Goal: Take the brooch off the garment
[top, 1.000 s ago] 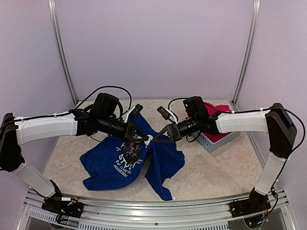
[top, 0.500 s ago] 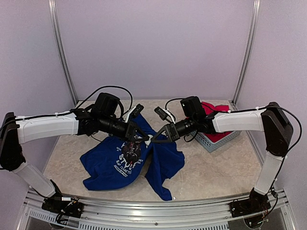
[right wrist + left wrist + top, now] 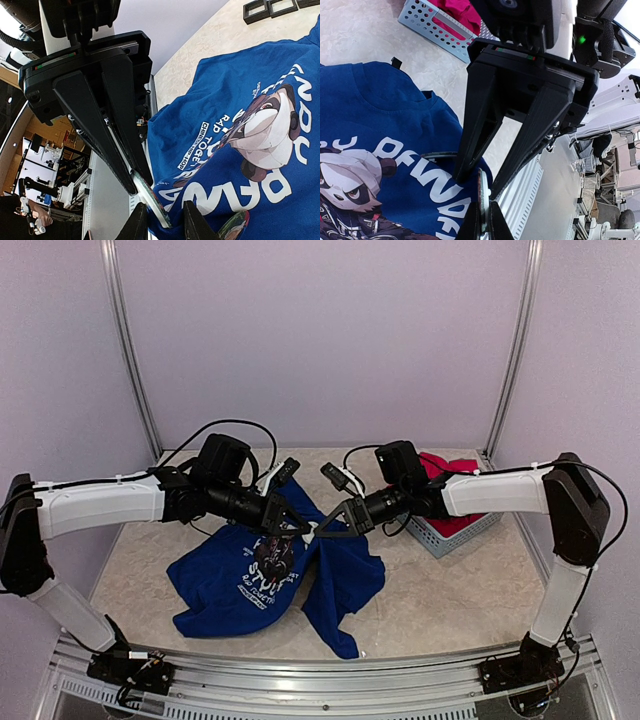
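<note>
The royal-blue garment (image 3: pixel 230 580) lies crumpled on the table, its middle pulled up where both grippers meet. My left gripper (image 3: pixel 482 220) is shut on the rim of the brooch (image 3: pixel 482 192), a thin round disc seen edge-on against the cloth (image 3: pixel 380 110). My right gripper (image 3: pixel 162 220) faces it, its jaws narrow but apart. Between them are the brooch's edge (image 3: pixel 150 197) and a fold of blue cloth (image 3: pixel 225 85). The left fingers (image 3: pixel 95 130) pinch the disc from above in the right wrist view. From the top, the left gripper (image 3: pixel 297 528) and right gripper (image 3: pixel 325 531) are tip to tip.
A pale perforated basket (image 3: pixel 455 530) holding a red garment (image 3: pixel 450 468) stands at the back right, behind the right arm. Another round colourful badge (image 3: pixel 235 225) sits on the shirt's print. Black square frames (image 3: pixel 270 7) lie on the table beyond the shirt.
The right gripper's jaws have narrowed around the brooch and cloth, and the right arm has edged left toward the left gripper. The left gripper has kept its hold.
</note>
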